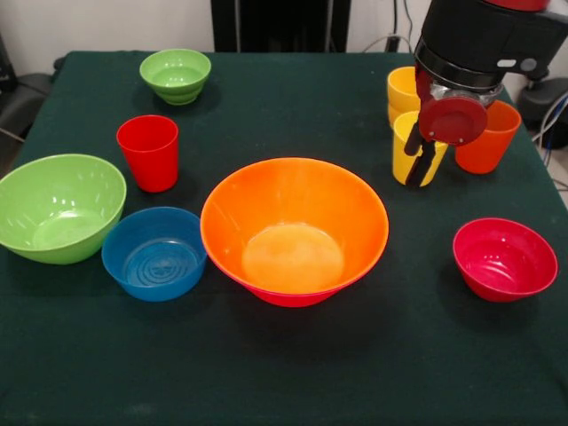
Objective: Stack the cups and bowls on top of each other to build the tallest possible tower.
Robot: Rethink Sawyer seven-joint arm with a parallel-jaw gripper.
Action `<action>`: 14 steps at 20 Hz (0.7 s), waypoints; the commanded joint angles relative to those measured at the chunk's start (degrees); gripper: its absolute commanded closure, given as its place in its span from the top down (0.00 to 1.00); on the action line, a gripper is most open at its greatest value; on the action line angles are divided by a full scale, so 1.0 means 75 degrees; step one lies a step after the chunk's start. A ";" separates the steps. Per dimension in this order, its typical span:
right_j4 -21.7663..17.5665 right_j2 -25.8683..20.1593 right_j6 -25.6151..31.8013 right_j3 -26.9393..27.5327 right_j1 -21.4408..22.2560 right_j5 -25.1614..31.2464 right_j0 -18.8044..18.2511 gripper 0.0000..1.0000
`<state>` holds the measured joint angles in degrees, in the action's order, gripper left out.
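The large orange bowl (293,226) sits at the table's middle, nested in a pink bowl (288,299) of which only the underside shows. My gripper (419,176) is down at the front yellow cup (439,164), at the back right, overlapping its near side. A second yellow cup (402,89) stands just behind it and an orange cup (486,142) to its right. A red cup (148,151) stands at the left. The medium-large green bowl (58,206), small blue bowl (153,253), small red bowl (504,257) and small green bowl (176,74) stand apart, each alone.
The table (284,382) has a dark green cloth. The arm's black and red wrist (461,80) hangs over the back right corner. A black stand (275,25) is behind the table's far edge.
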<state>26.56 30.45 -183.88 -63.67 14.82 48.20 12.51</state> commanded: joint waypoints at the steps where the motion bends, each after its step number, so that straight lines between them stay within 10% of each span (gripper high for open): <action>1: 0.0066 -0.1133 -0.0215 -0.0363 0.0234 0.0383 0.0068 1.00; 14: -0.0084 -0.1134 -0.0187 -0.1073 0.0640 0.0231 0.0282 1.00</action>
<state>26.56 29.73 -183.88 -65.44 18.69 48.20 13.14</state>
